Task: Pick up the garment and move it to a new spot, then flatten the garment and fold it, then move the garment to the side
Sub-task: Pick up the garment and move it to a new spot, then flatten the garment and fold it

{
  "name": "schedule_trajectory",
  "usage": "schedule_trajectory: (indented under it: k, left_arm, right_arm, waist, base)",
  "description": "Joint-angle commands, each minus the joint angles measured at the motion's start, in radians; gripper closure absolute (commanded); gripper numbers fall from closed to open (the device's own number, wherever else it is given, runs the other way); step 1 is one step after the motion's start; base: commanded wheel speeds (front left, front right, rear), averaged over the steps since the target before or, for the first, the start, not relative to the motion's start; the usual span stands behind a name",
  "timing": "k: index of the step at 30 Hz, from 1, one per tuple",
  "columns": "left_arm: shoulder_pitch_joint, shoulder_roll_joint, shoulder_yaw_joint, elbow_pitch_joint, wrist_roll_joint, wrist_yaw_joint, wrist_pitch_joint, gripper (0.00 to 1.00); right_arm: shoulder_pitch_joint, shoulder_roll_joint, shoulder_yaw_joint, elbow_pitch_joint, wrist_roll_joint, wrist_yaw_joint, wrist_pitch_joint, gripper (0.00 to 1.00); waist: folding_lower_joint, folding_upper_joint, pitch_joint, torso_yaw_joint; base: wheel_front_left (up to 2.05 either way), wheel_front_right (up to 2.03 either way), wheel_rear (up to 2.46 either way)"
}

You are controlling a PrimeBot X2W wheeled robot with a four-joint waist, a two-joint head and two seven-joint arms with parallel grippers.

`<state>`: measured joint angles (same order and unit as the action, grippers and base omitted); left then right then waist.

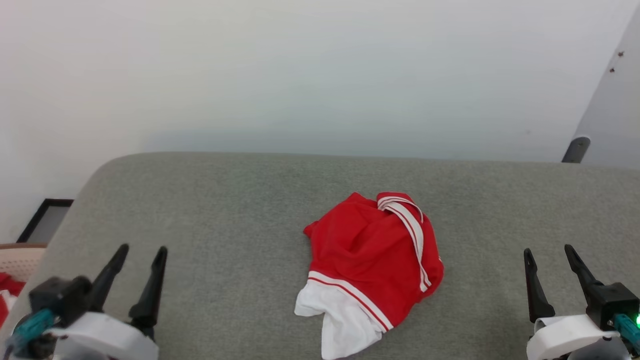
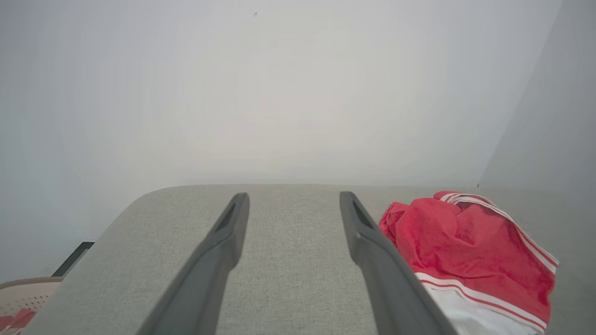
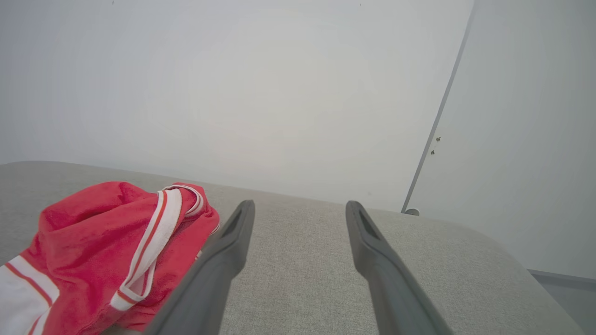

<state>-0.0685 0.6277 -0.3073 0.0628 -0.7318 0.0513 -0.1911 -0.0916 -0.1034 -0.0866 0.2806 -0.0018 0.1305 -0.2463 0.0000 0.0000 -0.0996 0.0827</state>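
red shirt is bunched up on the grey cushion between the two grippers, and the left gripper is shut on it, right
Not quite. The head view shows the left gripper open and apart from the garment, holding nothing. The rest holds: the garment lies bunched on the grey cushion, between the left gripper and the right gripper.

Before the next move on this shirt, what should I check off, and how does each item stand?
1. Left tool open and empty: ok.
2. Right tool open and empty: ok.
3. Garment between both tools, nothing on it: ok.
4. Garment flat: not ok, it lies bunched in a heap.
5. Bare grey cushion beside it for a new spot: ok.
6. Which side of the garment faces up: cannot tell.
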Motion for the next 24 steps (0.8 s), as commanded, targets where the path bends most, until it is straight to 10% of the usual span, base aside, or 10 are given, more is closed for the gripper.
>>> schedule_trajectory:
  k: [1, 24]
  left_arm:
    - [0.018, -0.001, 0.011, 0.003, -0.005, 0.000, -0.017, 0.00]
    - [0.067, 0.005, 0.082, 0.004, -0.039, -0.025, -0.028, 0.00]
  right_arm:
    - [0.015, 0.005, -0.003, -0.009, -0.005, 0.000, -0.004, 0.00]
    - [0.016, 0.014, 0.001, -0.028, -0.003, 0.000, -0.006, 0.00]
  waist:
    - [0.0000, 0.0000, -0.006, 0.012]
    - [0.0000, 0.0000, 0.014, 0.015]
  base:
    - [0.00, 0.00, 0.00]
    - [0.00, 0.00, 0.00]
